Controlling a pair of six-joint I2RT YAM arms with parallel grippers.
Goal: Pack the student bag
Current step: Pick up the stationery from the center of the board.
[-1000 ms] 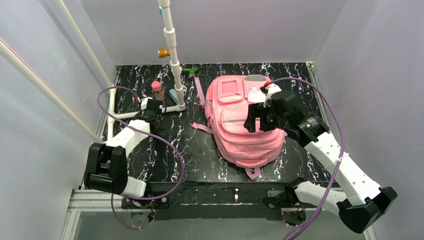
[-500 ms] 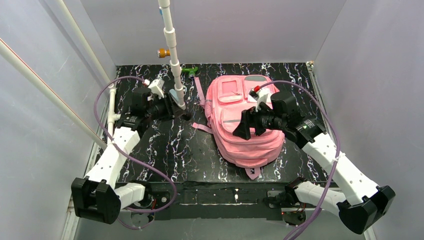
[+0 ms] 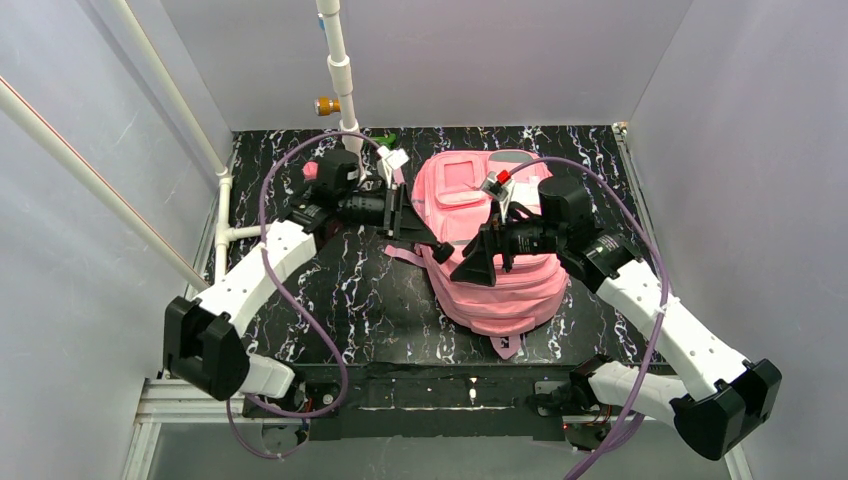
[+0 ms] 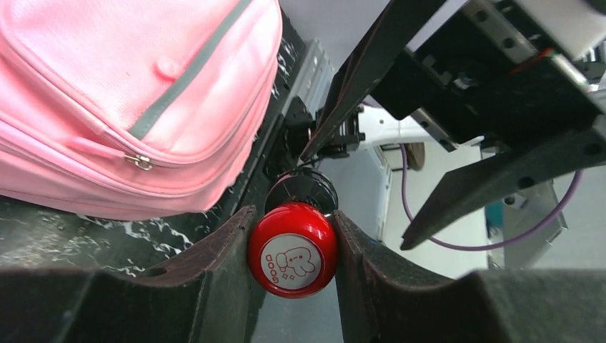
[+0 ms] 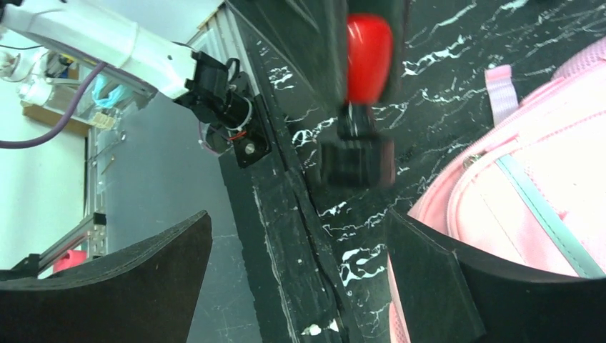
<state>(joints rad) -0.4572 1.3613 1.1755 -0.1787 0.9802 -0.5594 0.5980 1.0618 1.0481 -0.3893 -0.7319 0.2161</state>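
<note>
The pink student bag point(image 3: 500, 290) lies flat on the black marbled table, its zipped side also in the left wrist view point(image 4: 128, 86) and the right wrist view point(image 5: 543, 179). My left gripper point(image 3: 418, 232) hovers at the bag's left edge, shut on a small red round-capped object point(image 4: 293, 249) whose white face carries a "GOOD" elephant mark. That red object point(image 5: 368, 57) shows blurred in the right wrist view. My right gripper point(image 3: 478, 262) hangs over the bag's left half, facing the left gripper. It point(image 5: 296, 218) is wide open with nothing between its fingers.
A white pipe stand point(image 3: 345, 110) with an orange fitting point(image 3: 325, 105) rises at the back left. A green item point(image 3: 383, 138) lies behind it. A loose pink strap point(image 3: 400, 255) trails off the bag's left side. Grey walls close in the table on three sides.
My left arm has swung right from the pipe stand to the bag's left edge, carrying the red object. My right gripper has shifted left over the bag and turned toward it.
</note>
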